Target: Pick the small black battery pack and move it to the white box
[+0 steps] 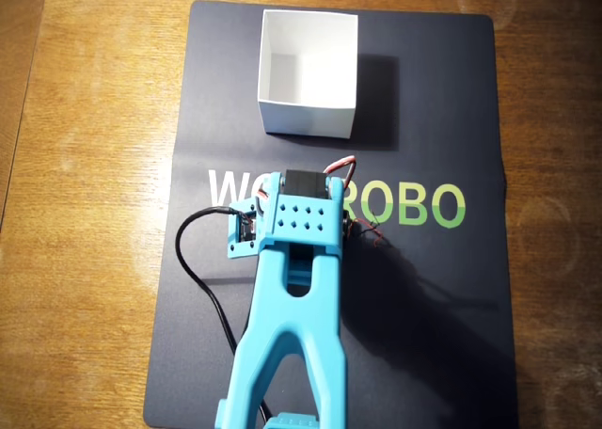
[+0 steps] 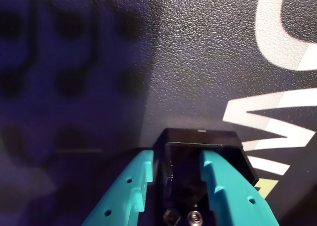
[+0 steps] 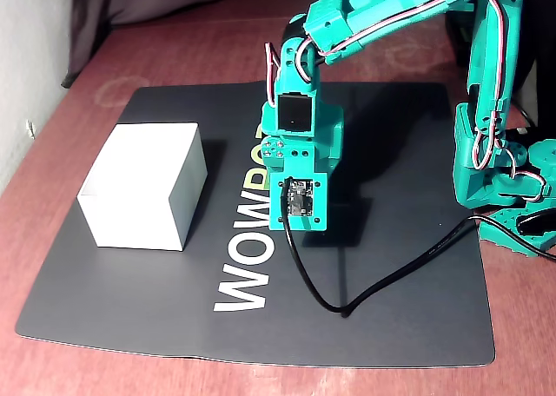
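Observation:
The small black battery pack lies on the dark mat and shows only in the wrist view. My gripper points straight down onto it. Its two teal fingers stand apart, with the pack's glossy body filling the gap and showing past the right finger. Whether they press on it cannot be told. In the overhead view the arm hides the pack, and in the fixed view the gripper head hides it. The white box stands open and empty at the mat's far edge; it also shows in the fixed view, left of the gripper.
A dark mat with WOWROBO lettering covers the wooden table. A black cable loops from the gripper head across the mat. The arm's base stands at the right in the fixed view.

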You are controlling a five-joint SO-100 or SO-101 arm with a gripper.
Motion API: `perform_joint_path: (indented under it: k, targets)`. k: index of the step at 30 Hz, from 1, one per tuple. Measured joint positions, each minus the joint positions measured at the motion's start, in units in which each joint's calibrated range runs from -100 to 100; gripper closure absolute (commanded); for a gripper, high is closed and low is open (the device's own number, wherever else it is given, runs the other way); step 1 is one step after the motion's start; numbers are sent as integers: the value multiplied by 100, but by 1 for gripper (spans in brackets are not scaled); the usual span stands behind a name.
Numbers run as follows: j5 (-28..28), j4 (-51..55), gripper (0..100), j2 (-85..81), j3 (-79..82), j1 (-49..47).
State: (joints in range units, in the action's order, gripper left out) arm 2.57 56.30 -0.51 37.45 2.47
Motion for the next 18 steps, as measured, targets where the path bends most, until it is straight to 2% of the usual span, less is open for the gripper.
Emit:
perform_joint_path:
  k: [8,18]
  targets:
    - [-42,9,90,0,-9,-12]
    - [-494,244,90,0,-27,-25]
